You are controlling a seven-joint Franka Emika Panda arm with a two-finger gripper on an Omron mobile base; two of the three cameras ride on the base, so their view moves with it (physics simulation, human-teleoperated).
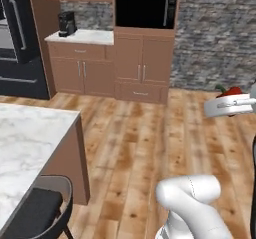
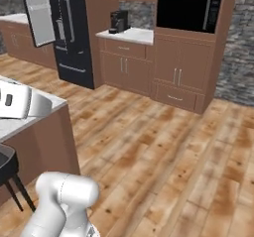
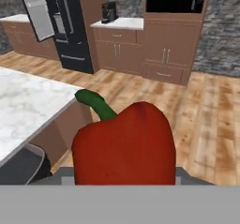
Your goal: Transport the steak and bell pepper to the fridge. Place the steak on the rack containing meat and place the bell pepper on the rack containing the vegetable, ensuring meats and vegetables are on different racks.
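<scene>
In the hand view the bell pepper shows between the gripper's fingertips, and its base is cut off at 6 o'clock. In the left base view the pepper is mostly hidden behind the white hand at 3 o'clock. The fridge is cropped at 9 o'clock, its shelves unseen.

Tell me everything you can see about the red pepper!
The bell pepper is glossy deep red, rounded and blocky, with a curved green stem poking up to the left. It looks smooth and whole. In the hand view it sits right in front of the camera, carried in the tool, high above the wooden floor. In the left base view a bit of it peeks out behind the white hand.
</scene>
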